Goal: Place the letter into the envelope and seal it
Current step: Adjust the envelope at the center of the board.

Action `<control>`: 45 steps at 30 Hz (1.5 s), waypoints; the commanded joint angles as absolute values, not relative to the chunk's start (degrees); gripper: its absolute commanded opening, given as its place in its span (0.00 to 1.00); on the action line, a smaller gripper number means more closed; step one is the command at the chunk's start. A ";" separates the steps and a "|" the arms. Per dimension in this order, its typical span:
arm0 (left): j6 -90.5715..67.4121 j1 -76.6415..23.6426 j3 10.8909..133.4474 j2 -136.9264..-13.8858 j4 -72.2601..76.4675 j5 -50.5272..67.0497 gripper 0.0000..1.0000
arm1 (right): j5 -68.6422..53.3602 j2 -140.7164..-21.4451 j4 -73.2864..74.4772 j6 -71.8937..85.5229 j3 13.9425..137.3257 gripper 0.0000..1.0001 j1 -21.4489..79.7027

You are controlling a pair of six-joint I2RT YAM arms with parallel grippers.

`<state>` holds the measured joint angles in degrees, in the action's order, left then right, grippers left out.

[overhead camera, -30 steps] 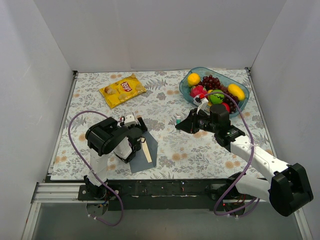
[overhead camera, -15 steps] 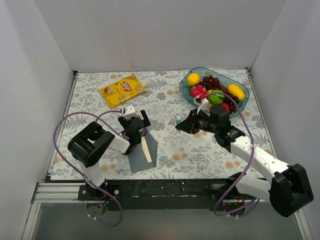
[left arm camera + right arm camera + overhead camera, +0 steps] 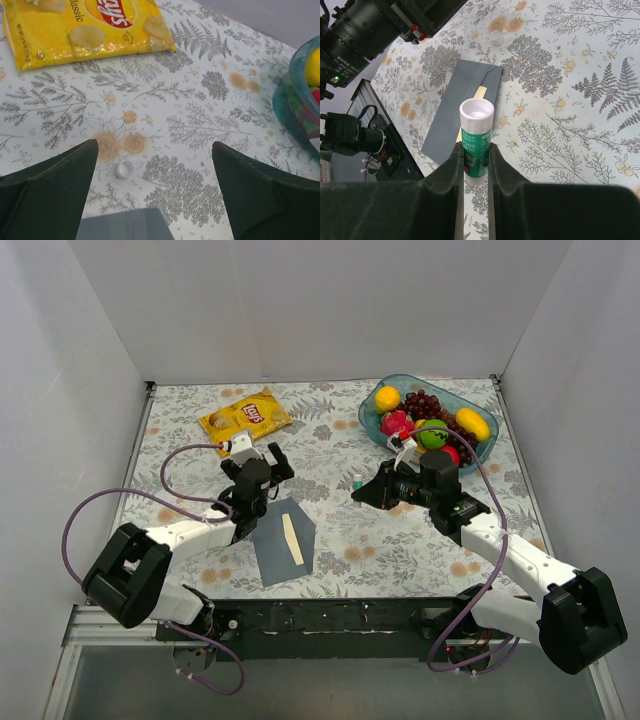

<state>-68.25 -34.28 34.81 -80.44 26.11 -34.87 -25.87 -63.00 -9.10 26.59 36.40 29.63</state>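
Grey-blue envelope [image 3: 275,558]: flat on the flowered table [image 3: 360,545] between the arms, pointed end away from the bases.
Cream letter [image 3: 292,540]: only a narrow strip shows on the envelope. The rest is hidden, likely tucked inside, so sealing looks like the step left.
Left gripper [image 3: 154,150]: jaws spread wide, holding nothing, raised well above the table just beyond the envelope's tip. It seems placed clear of the flap.
Right gripper [image 3: 475,148]: clamped on a glue stick [image 3: 476,114] with its open end down, held to the envelope's right. It is probably ready to glue the flap.
White cap [image 3: 125,170]: loose on the table near the envelope's tip, probably the glue's.
Writing: yellow crisp bag [image 3: 85,30] reads "Lay's Classic". The glue's green label is too blurred to read.
Fruit bowl [image 3: 289,100]: far right, well apart.
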 commanded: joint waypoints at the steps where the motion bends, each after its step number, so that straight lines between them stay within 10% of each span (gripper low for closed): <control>1: -71.54 -34.10 31.38 -73.49 16.18 -31.48 0.92 | -26.10 -62.84 -12.65 26.28 35.77 0.01 29.62; 12: -86.29 -47.81 26.46 -67.15 -4.12 -37.89 0.62 | -27.60 -64.86 -13.98 27.33 35.68 0.01 29.71; 45: -105.29 -50.36 28.04 -82.44 -8.88 -32.96 0.57 | -27.60 -64.07 -13.54 27.25 34.80 0.01 29.62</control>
<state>-104.31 -49.71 29.19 -78.74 -7.07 -40.99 -27.20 -64.88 -10.96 27.05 35.42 29.63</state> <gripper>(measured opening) 0.575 0.210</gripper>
